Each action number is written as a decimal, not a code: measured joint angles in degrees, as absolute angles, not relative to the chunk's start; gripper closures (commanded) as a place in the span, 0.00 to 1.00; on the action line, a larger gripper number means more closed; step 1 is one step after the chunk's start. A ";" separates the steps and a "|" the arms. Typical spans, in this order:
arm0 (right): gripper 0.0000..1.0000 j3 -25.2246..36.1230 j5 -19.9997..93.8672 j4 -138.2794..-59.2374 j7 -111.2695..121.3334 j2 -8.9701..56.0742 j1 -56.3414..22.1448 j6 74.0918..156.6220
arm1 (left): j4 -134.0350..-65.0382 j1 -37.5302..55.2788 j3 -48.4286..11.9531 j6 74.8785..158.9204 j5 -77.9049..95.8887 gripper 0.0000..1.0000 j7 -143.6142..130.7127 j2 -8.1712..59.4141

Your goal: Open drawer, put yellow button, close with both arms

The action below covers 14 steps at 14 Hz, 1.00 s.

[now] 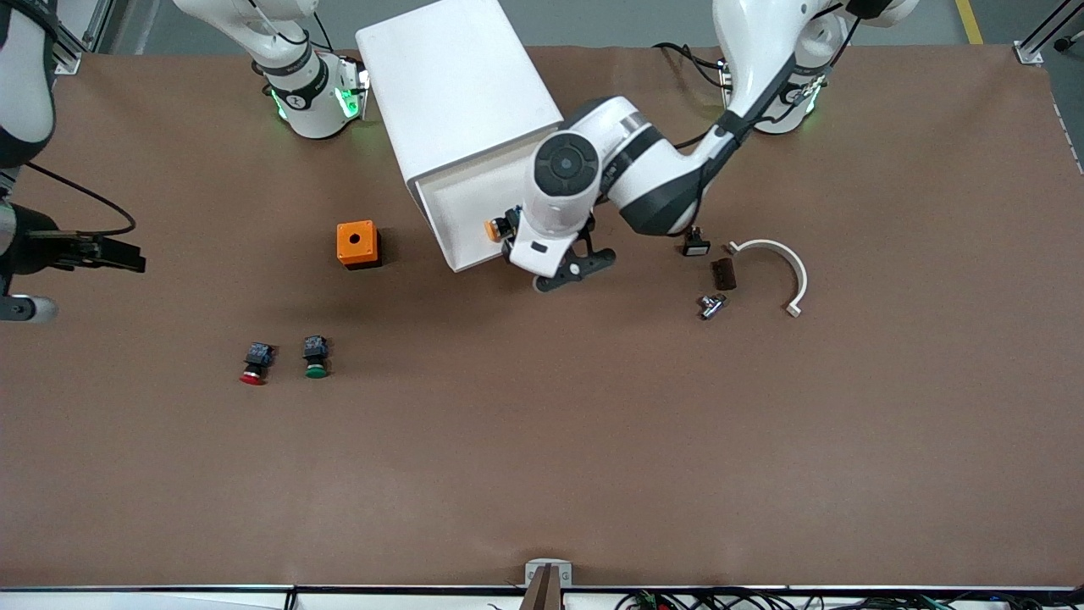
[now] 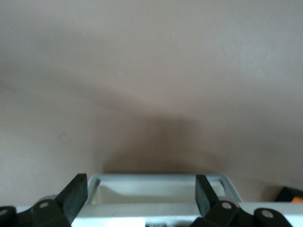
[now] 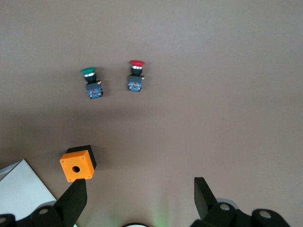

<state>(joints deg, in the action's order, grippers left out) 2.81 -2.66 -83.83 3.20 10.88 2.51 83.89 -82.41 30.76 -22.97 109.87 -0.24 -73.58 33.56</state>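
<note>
Top drawer [image 1: 461, 207] pulled out, yellow button [image 1: 500, 227] lying inside at its edge, under left gripper [image 1: 566, 273], fingers apart, empty. Right gripper [image 3: 139, 201] also spread, waiting over table. Risk: uneven push w/ both arms, drawer jams.

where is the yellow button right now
In the front view the yellow button lies inside the open top drawer of the white cabinet, at the drawer's corner beside the left tool, toward the left arm's end of the orange box.
</note>
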 measured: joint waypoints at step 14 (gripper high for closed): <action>0.00 2.46 -2.80 -79.05 7.28 10.84 4.25 80.30 | -87.00 28.93 -32.50 107.89 -1.76 0.00 -89.48 32.78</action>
<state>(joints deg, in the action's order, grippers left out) 2.46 -2.80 -79.05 7.28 10.84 4.25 80.30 -87.00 28.93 -32.50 107.89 -1.76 -89.48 32.78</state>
